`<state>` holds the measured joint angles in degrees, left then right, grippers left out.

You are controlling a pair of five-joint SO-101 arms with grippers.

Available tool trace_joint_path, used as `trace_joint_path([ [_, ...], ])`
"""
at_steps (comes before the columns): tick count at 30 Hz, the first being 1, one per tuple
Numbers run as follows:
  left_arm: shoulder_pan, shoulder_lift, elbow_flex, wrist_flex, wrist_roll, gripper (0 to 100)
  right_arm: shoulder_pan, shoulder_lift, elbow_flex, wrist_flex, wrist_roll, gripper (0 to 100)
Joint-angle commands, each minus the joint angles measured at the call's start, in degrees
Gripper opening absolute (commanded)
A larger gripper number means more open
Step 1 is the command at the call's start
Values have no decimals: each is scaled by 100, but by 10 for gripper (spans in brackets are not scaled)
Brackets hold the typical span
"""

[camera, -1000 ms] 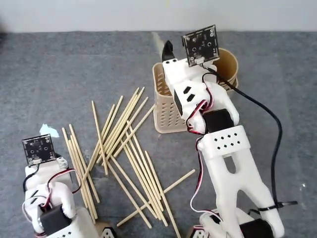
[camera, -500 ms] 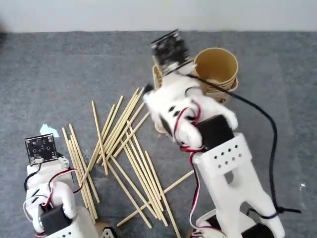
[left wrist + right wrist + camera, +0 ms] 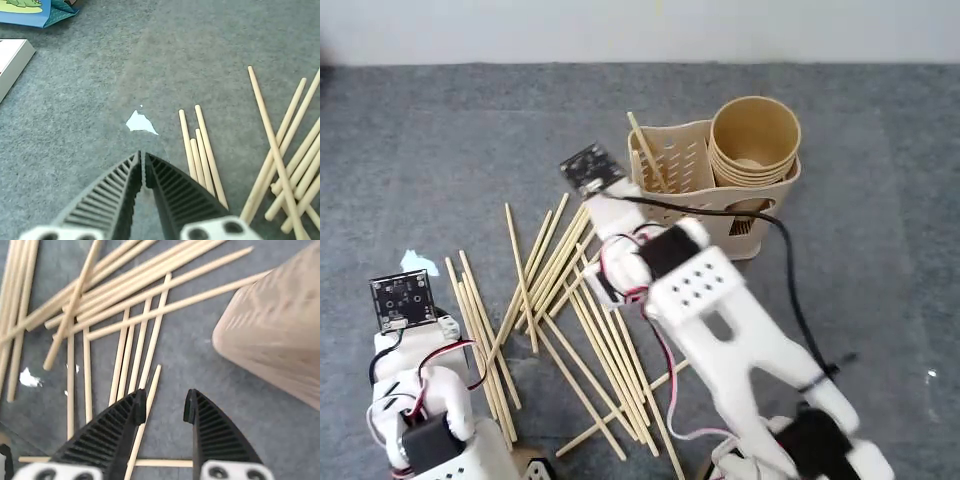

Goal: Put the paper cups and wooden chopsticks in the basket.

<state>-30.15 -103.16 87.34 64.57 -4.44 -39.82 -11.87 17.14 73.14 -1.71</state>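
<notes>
high: overhead, far | 2 wrists: low, close, facing table (image 3: 440,130) | shared: chopsticks (image 3: 556,255)

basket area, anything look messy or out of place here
Most wooden chopsticks lie loose and crisscrossed on the table beside the basket, not in it. Two chopsticks stand in the compartment next to the paper cups. A small pale scrap lies on the table near the left pincer.

The left gripper (image 3: 143,156), fingers (image 3: 175,192) pressed together, hangs over grey mat (image 3: 95,75) near a pale scrap (image 3: 140,123) and chopsticks (image 3: 204,145).
</notes>
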Motion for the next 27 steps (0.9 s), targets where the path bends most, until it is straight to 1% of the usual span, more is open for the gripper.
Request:
trace_joint_path([
  [1,26,-114,-31,-114,-53,12,-75,505,-53,-180,-237,147],
  [8,26,-114,-31,-114,-53,12,-189,1560,-44,-646,-360,147],
  [12,26,-114,-31,-114,-53,12,-365,1912,-53,-778,-360,147],
  [17,26,-114,-31,-114,-53,12,-330,2264,-44,-1077,-360,147],
  [27,18,-114,-31,-114,-53,12,-321,2888,-18,-1024,-325,143],
])
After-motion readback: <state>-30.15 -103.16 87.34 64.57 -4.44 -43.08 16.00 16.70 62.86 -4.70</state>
